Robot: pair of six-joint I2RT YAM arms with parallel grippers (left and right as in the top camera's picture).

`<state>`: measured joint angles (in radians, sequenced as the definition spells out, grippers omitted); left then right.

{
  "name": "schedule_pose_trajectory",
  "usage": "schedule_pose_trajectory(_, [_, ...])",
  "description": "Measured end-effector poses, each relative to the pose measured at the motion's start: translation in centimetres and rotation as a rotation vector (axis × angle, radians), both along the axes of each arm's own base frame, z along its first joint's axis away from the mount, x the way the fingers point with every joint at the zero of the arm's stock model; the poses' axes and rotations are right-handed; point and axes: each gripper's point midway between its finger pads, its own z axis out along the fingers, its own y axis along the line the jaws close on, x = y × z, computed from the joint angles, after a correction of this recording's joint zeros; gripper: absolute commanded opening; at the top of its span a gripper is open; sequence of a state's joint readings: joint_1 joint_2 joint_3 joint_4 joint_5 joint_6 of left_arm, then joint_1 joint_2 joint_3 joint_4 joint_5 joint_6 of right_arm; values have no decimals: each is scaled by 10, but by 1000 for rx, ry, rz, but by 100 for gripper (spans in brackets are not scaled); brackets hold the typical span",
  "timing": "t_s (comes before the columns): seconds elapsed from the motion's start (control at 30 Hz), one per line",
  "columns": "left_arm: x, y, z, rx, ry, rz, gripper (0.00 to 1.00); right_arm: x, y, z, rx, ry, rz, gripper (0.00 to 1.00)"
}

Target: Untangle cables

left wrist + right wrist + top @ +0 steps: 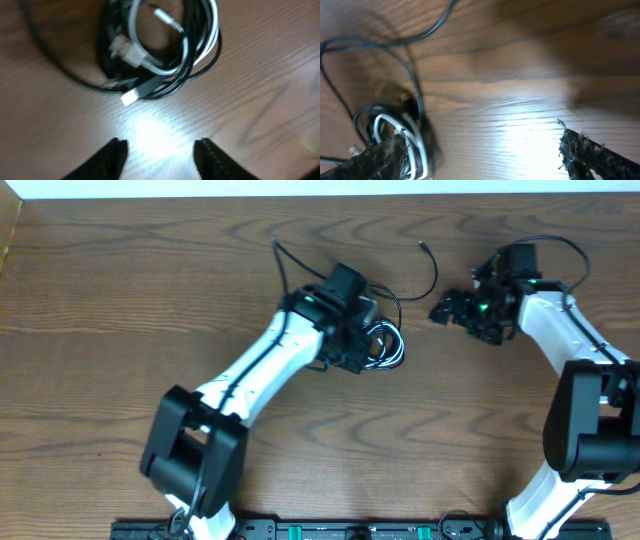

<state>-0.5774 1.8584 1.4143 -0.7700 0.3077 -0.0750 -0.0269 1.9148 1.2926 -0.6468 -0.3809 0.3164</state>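
A black cord (432, 272) and a white cord (397, 352) lie coiled together on the table at centre. In the left wrist view the tangle (160, 50) sits just ahead of my open left gripper (160, 150), with a white plug (129, 98) nearest the fingertips. Overhead, my left gripper (362, 345) hovers at the coil. My right gripper (455, 310) is open and empty to the right of the coil; in the right wrist view (480, 150) the coil (395, 135) lies by its left finger. A black cord end (277, 248) trails to the back.
The wooden table (120, 300) has a raised edge at the far left (10, 240). A rail with connectors (330, 530) runs along the front edge between the two arm bases.
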Motion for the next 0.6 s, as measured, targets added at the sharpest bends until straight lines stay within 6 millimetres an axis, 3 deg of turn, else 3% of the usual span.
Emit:
schedule_pose_trajectory(0.13, [5,-34,-6,16,-108,-7,45,2,-28,-1,-15,2,-60,94])
schedule_pose_trajectory(0.27, [28,-47,4,-3,-221,104,34,2,-29,-1,-16,2,-64,95])
schedule_pose_trajectory(0.3, [31,-46,4,-3,-225,138,24,2,-29,-1,-16,2,-64,94])
schedule_pose_trajectory(0.33, [34,-46,3,-4,-228,159,8,2,-29,-1,-16,2,-64,94])
schedule_pose_trajectory(0.47, [41,-53,-8,-26,-221,200,8,1,-31,-3,-23,4,-66,94])
schedule_pose_trajectory(0.6, [46,-62,-4,-67,-237,211,8,1,-32,-3,-29,6,-68,94])
